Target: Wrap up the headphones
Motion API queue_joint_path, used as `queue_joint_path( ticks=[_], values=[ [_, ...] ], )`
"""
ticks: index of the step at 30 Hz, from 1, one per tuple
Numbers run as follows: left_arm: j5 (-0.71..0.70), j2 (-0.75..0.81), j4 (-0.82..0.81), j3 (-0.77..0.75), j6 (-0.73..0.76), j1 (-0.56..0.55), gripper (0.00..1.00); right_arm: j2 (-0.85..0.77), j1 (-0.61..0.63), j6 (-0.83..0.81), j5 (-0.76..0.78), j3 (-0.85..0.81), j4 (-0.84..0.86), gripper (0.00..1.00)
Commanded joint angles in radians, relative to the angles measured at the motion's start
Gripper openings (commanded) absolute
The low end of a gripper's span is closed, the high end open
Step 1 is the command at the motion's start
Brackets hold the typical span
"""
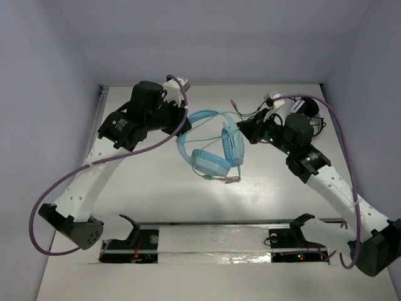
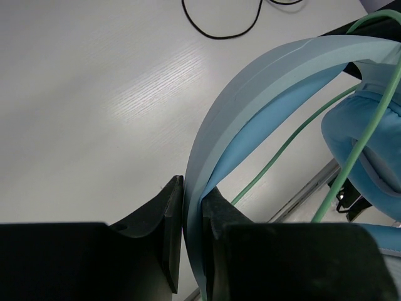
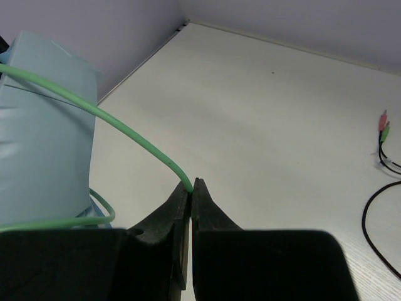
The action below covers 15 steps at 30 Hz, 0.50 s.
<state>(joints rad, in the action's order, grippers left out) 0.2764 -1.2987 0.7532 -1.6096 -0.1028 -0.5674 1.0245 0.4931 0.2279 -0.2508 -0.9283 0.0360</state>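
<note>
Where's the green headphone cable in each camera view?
Top external: green cable at centre, crossing the headphones toward the right gripper.
Left wrist: right half, diagonal strands beside the band.
Right wrist: left side, arcing into the pinched fingertips.
Shared landmark: the light blue headphones.

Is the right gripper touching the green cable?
Touching. The right wrist view shows the right gripper shut on the green cable, which enters between its fingertips.
</note>
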Motion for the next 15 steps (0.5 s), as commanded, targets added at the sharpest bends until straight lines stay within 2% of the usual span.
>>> queue_joint_path(
  ticks=[1, 5, 15],
  values=[
    [0.024, 0.035, -0.118, -0.047, -0.072, 0.0, 0.0, -0.006, 0.022, -0.047, -0.055, -0.104, -0.03, 0.0],
    [-0.035, 0.041, -0.153, -0.052, -0.074, -0.02, 0.0, -0.003, 0.067, -0.09, 0.022, -0.188, -0.143, 0.0],
    [-0.147, 0.035, -0.186, -0.044, -0.057, -0.063, 0.0, -0.01, 0.237, -0.16, 0.182, -0.317, -0.301, 0.0]
  ],
)
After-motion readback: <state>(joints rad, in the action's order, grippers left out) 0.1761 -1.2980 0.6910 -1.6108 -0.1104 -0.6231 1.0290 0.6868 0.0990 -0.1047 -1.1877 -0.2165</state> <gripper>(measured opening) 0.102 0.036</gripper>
